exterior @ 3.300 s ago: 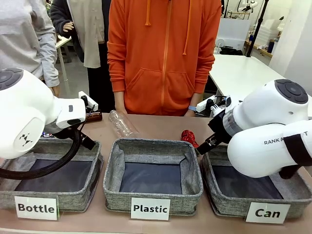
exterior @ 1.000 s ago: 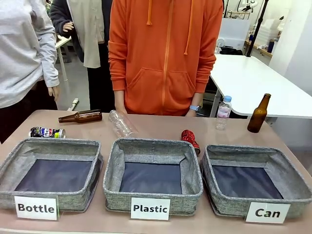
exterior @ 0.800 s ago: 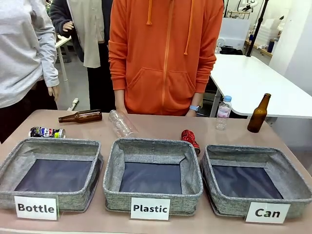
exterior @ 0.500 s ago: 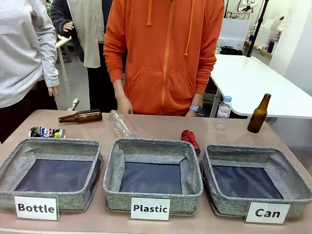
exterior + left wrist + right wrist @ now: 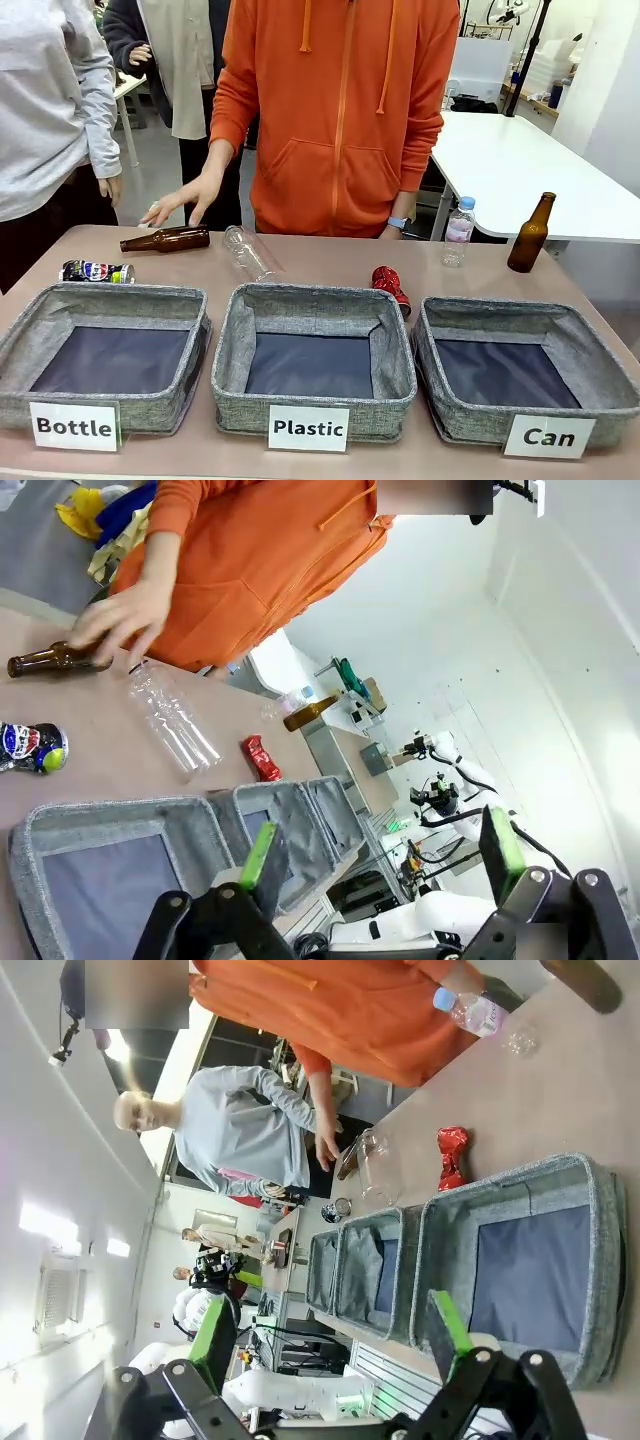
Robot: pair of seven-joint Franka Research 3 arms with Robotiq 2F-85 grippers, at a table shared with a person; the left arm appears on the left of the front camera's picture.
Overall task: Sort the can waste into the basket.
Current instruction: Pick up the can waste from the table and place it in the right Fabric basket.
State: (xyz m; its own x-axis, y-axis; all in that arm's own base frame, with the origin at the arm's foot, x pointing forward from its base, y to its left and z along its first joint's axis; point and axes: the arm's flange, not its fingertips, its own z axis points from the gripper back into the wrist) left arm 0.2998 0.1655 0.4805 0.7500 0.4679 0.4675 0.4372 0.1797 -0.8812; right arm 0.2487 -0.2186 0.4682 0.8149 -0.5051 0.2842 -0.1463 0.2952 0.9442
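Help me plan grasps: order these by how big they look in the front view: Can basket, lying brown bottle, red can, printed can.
1. Can basket
2. Lying brown bottle
3. Printed can and red can: about alike; the red one angles toward the camera, so unranked.

Bright, even indoor light cast soft shadows on the desk (image 5: 330, 255). The front view was sharp; the wrist views bowed at the edges, with white walls (image 5: 560, 630) glaring.
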